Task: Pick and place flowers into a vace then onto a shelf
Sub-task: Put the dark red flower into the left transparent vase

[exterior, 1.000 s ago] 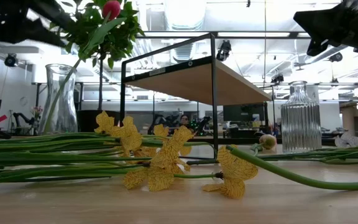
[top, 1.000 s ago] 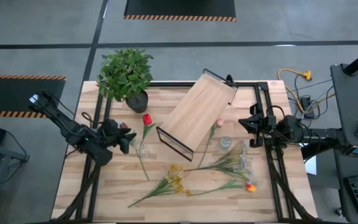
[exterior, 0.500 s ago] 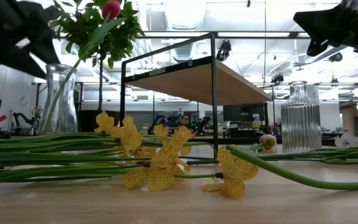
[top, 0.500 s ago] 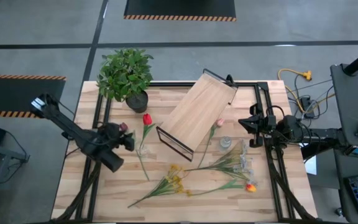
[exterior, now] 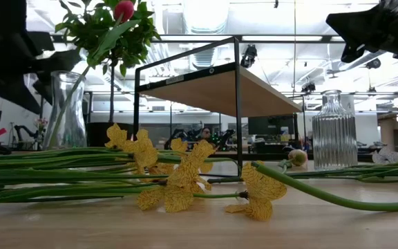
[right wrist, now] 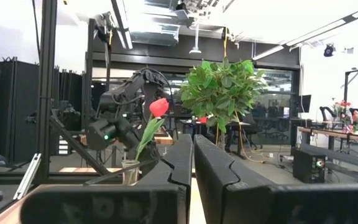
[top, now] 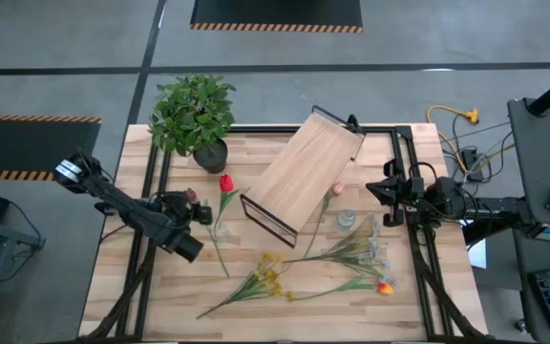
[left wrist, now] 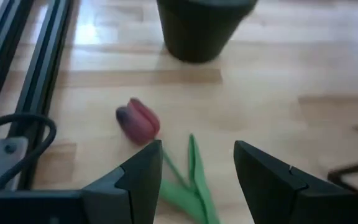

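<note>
A: Materials? Smooth pale-wood shelf (top: 304, 174) on a thin black frame, angled mid-table toward the far edge. Clear glass vase (exterior: 65, 109) near the left edge holds a red tulip (top: 225, 183); ribbed glass bottle (exterior: 334, 129) sits right of centre.

B: Loose flowers (top: 323, 260) sprawl along the near edge, yellow petals crinkly.

A: Left gripper (left wrist: 197, 163) near the left edge, fingers parted, empty, just beside the tulip. Right gripper (top: 386, 194) at the right edge, fingers pressed together, empty.
</note>
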`<state>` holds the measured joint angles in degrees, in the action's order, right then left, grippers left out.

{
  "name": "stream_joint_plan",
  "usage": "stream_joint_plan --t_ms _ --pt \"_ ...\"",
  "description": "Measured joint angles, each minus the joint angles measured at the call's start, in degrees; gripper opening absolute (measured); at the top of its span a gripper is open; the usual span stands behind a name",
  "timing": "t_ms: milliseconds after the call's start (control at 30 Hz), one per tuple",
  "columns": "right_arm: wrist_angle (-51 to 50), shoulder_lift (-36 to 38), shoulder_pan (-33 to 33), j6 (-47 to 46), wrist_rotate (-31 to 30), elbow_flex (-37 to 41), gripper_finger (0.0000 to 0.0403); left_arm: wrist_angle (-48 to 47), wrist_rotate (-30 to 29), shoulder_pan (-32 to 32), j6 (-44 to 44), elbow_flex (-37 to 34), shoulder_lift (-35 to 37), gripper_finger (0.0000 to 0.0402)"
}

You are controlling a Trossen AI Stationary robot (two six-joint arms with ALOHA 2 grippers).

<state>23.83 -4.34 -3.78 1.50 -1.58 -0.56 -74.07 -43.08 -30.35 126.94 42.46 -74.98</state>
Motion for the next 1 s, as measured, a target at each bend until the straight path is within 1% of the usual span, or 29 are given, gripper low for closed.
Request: stream_joint_plan --t_ms 100,233,667,867,1000 --pt "0.0 0.0 0.0 0.0 0.0 0.0 0.0009 0.1 -0.6 0.8 4.8 -2.1 -1.2 0.0182" --pt "0.0 0.0 0.0 0.1 0.0 0.0 0.0009 2.7 0.5 2.1 3.0 -4.1 -2.0 0.0182" --pt "0.1 0.0 0.0 0.2 0.0 0.0 0.0009 2.8 -0.1 2.8 2.8 -4.3 -2.0 0.0182" --pt "0.1 0.0 0.0 0.1 0.0 0.0 0.0009 2.8 -0.6 5.7 2.8 -4.5 -2.0 0.0182" --pt "0.1 0.0 0.0 0.0 0.0 0.0 0.0009 3.9 -1.4 7.5 0.3 -5.2 -2.0 0.0182"
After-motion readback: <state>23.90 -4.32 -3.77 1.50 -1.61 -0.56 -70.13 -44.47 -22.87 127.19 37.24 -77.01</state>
